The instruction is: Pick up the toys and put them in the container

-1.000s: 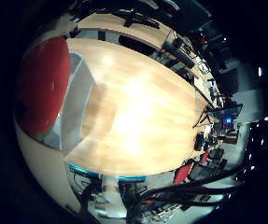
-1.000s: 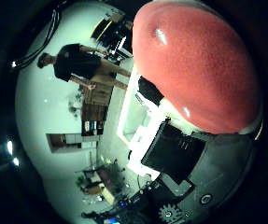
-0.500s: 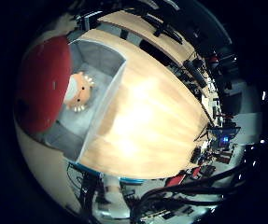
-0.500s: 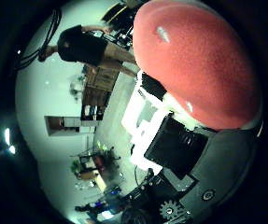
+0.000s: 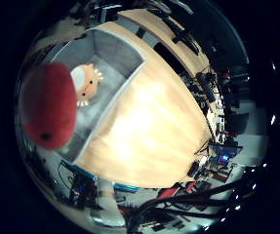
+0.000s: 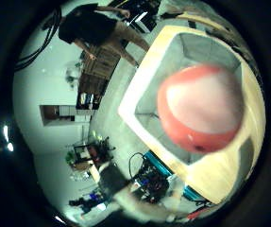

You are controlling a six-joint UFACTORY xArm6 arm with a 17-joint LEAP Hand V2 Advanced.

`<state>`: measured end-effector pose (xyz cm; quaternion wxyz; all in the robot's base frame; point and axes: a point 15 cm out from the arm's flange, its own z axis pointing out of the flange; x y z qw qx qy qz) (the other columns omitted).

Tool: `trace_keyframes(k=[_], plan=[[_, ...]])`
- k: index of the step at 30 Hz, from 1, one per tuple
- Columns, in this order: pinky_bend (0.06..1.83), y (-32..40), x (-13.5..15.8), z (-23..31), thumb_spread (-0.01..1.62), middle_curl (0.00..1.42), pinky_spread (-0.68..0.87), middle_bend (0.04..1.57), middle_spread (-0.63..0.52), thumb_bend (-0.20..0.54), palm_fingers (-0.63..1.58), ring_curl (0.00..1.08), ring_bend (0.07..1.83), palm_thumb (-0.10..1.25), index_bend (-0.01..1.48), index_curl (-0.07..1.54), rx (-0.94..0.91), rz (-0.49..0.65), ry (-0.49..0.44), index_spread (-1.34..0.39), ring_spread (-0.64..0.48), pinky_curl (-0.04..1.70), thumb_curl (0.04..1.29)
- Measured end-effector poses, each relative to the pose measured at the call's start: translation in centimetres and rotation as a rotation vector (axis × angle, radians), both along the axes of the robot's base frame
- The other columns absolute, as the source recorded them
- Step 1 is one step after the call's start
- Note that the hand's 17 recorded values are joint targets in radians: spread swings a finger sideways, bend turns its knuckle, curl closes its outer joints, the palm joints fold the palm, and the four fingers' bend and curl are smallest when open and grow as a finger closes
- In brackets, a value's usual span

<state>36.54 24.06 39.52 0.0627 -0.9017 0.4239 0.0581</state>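
A round red toy [image 6: 203,109] is over the inside of a grey rectangular container [image 6: 144,76] and stands away from the palm in the right thumb side palm view. The right little finger side palm view shows the red toy [image 5: 50,102] beside a small orange and white toy [image 5: 85,83] that lies in the container [image 5: 120,44]. My hand is above the container.
The container stands on a light wooden table [image 5: 159,117] near its edge. Dark chairs and desks [image 5: 183,44] line the table's far side. Floor and room clutter [image 6: 88,156] lie beyond the table edge.
The red toy filled the thumb side view close to the palm; now it is smaller and farther off, over the container. The views have shifted over the container.
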Motion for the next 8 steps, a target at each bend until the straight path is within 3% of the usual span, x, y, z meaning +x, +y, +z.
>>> trace_keyframes(k=[4,8], plan=[[0.92,0.44,0.07,-0.19,0.79,0.33,0.29,0.49,-0.08,-0.045,-0.08,0.24,0.68,-0.02,0.26,0.43,0.01,0.035,-0.004,-0.46,0.03,0.4,0.25],[0.87,0.9,-0.17,-0.39,0.78,0.31,0.38,0.41,-0.07,-0.049,-0.03,0.22,0.6,-0.03,0.2,0.4,0.009,0.048,0.0,-0.46,0.05,0.36,0.26]])
